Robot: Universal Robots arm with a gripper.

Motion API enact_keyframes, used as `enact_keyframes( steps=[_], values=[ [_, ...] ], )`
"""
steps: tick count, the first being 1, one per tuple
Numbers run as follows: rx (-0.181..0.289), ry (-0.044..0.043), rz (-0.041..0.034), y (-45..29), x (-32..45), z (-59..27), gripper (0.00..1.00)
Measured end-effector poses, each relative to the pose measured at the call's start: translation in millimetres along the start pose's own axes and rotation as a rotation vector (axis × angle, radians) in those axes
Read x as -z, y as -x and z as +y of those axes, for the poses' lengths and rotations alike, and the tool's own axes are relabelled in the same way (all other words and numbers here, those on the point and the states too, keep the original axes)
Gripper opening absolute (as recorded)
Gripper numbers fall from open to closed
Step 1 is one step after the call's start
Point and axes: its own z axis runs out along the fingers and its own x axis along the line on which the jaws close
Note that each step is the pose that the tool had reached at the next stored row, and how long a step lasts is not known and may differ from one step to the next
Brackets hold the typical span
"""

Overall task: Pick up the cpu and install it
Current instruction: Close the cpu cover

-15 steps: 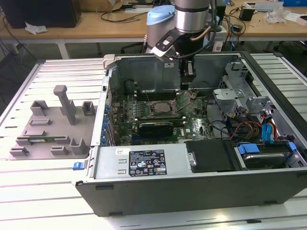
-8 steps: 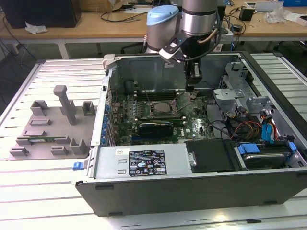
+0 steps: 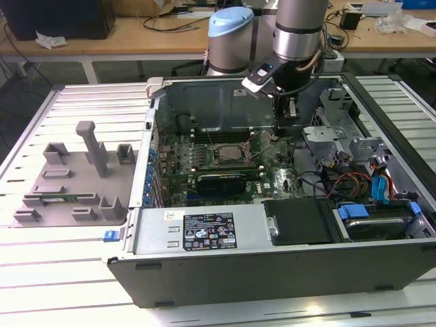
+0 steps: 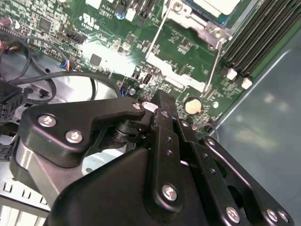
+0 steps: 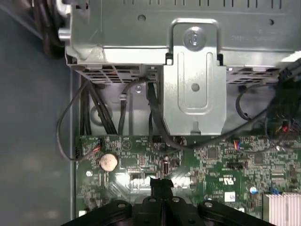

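**Where things lie in and around the case**

We find the computer case (image 3: 272,272) on the counter (image 3: 68,286), with a fixture tray (image 3: 75,180) beside it on the exterior view's left. The motherboard (image 3: 178,162) lies inside the case, its socket (image 3: 228,151) near the middle. The power supply (image 3: 204,231) sits in front of the board. The pincer (image 3: 282,129) hangs over the board on the exterior view's right of the socket. In the first wrist view it is near a coin battery (image 5: 108,162).

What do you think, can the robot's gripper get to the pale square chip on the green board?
Probably yes. The gripper, shut, hangs low inside the open case, to the exterior view's right of the chip. What the second wrist view shows of the chip's top is bare.
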Motion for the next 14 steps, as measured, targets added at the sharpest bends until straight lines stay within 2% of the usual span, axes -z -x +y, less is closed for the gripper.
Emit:
enact_keyframes(
  steps=[3,5,14],
  values=[
    [0.000,-0.0095,-0.0002,-0.2,-5.8,1.1,0.11],
    [0.001,-0.0187,0.0000,-0.5,-12.4,1.0,0.11],
    [0.001,-0.0188,0.0005,-0.5,-13.4,-1.5,0.11]
  ],
)
